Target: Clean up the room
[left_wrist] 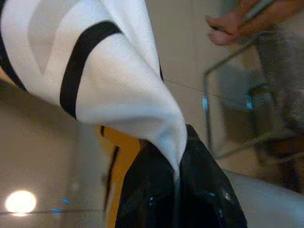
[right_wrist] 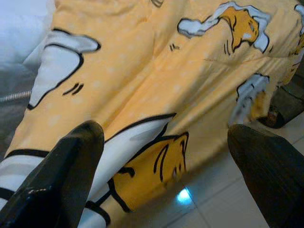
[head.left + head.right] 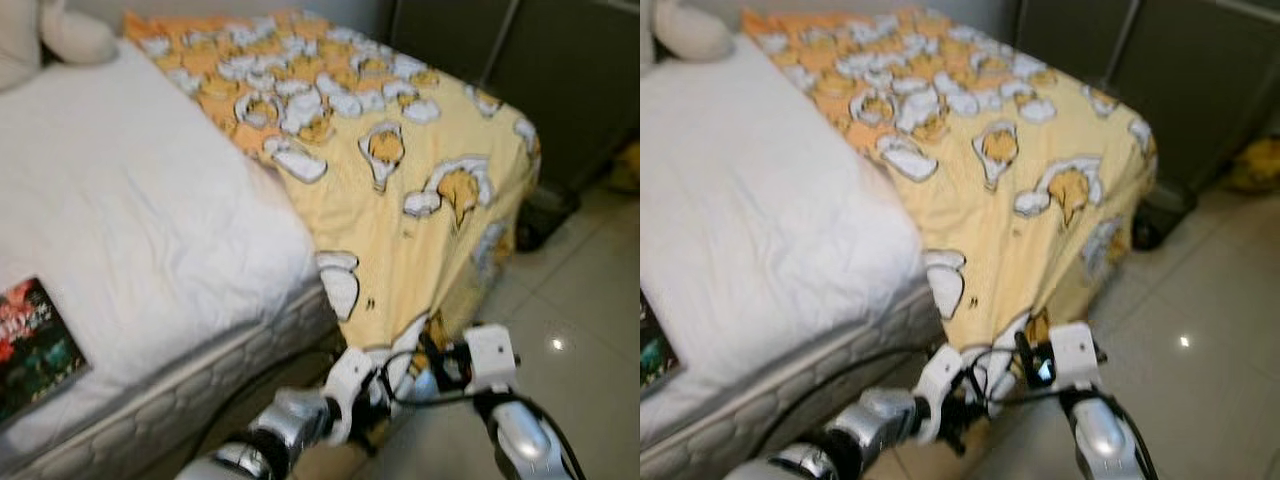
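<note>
Blanket (image 3: 400,190), yellow cartoon-print fabric, hangs off the white mattress (image 3: 130,230) toward the floor; left gripper (image 1: 178,190) pinches its lower corner shut, presumably to lift it; right gripper (image 2: 166,156) waits, fingers apart.
</note>
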Available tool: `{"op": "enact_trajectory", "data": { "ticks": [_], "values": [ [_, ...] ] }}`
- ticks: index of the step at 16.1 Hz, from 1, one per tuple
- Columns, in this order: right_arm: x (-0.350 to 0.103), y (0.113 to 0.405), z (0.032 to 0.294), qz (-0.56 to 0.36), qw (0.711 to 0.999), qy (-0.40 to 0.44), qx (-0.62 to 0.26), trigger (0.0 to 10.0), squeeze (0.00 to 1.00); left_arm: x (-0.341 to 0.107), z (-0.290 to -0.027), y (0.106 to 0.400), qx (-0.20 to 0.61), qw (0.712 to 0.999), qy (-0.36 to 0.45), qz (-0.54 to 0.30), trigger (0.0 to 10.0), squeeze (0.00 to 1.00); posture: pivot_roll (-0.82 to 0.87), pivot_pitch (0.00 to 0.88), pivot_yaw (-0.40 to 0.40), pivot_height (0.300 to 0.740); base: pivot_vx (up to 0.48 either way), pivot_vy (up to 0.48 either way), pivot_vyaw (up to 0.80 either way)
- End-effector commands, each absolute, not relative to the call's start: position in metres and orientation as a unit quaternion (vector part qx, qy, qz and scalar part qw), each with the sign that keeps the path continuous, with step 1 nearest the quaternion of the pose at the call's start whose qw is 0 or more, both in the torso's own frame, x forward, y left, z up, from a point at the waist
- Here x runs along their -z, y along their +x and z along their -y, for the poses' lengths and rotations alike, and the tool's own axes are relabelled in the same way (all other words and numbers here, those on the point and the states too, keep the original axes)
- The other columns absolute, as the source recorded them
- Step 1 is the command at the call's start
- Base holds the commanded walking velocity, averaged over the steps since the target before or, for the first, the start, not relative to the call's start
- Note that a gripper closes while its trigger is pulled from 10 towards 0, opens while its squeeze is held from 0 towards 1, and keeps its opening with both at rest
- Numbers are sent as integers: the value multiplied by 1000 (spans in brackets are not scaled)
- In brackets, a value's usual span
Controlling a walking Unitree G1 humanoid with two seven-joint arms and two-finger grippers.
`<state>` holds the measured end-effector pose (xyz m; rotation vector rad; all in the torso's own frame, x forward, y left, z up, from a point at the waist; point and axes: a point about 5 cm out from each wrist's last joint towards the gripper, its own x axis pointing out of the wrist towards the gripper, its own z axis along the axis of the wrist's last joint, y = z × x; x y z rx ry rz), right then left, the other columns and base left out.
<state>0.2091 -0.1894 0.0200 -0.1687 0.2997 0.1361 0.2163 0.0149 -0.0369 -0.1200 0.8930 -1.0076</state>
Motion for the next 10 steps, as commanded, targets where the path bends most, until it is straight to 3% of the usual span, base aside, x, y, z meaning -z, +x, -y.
{"op": "enact_trajectory", "data": {
  "ticks": [1, 4, 6, 7, 8, 10],
  "values": [
    [-22, 208, 193, -153, 981, -95, -74, 10000, 0, 28, 41, 184, 528, 711, -125, -447, 10000, 0, -143, 0, -24, 720, 0, 0, 0],
    [-22, 203, 196, -160, 979, -100, -81, 10000, 0, 19, 60, 174, 576, 676, -148, -435, 10000, 0, -153, 0, -34, 720, 0, 0, 0],
    [-19, 200, 201, -172, 976, -104, -88, 10000, 0, 9, 73, 163, 717, 614, 20, -331, 10000, 0, -157, 0, -45, 720, 0, 0, 0],
    [-19, 199, 201, -176, 974, -105, -92, 10000, 0, 5, 77, 160, 745, 596, 54, -294, 10000, 0, -157, 0, -45, 720, 0, 0, 0],
    [-18, 199, 201, -179, 973, -105, -96, 10000, 0, -4, 86, 159, 755, 596, 23, -274, 10000, 0, -158, 0, -46, 720, 0, 0, 0],
    [-19, 201, 201, -180, 973, -105, -101, 10000, 0, -13, 96, 159, 766, 598, 38, -233, 10000, 0, -160, 0, -45, 720, 0, 0, 0]
  ]
}}
